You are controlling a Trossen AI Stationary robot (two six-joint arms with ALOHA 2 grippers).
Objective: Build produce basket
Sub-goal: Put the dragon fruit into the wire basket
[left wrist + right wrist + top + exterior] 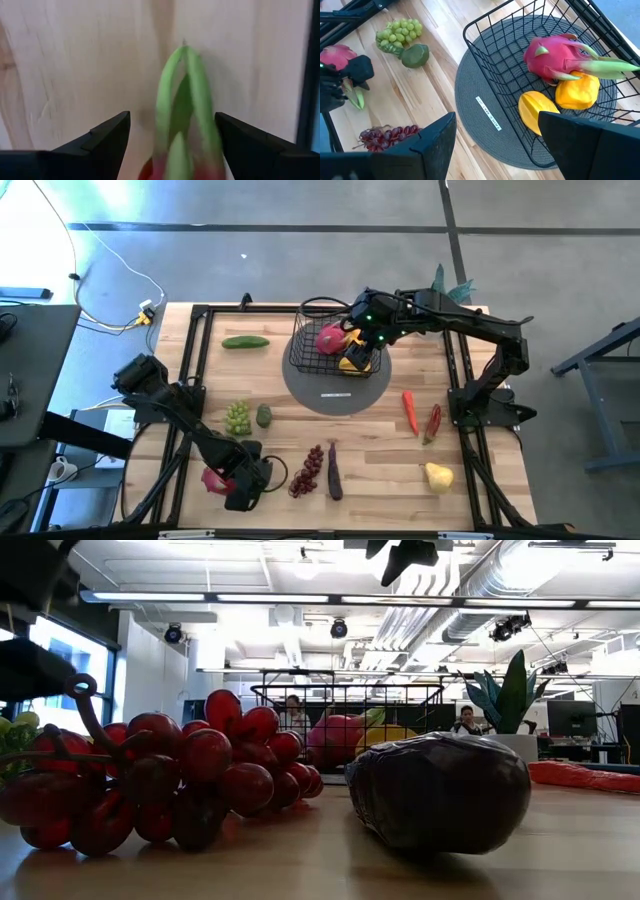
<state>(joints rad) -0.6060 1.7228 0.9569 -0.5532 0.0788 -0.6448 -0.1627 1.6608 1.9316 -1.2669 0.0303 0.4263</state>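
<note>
The black wire basket (325, 345) stands on a round grey disc (335, 395) at the table's far middle. It holds a pink dragon fruit (552, 57) and two yellow fruits (577, 90). My right gripper (497, 145) hangs open above the basket's near side with nothing between its fingers. Near the table's front left, a second pink dragon fruit (213, 478) lies on the wood. My left gripper (172, 115) points down over it, open. Its fingers stand on either side of the fruit's green leaf tips (182, 100) without touching them.
More produce lies loose on the table: a cucumber (245, 342) at the far left, green grapes (237, 417) beside a small green fruit (264, 416), red grapes (307, 470), a purple eggplant (334, 470), an orange carrot, a red chili (409, 410) and a yellow pear (438, 476).
</note>
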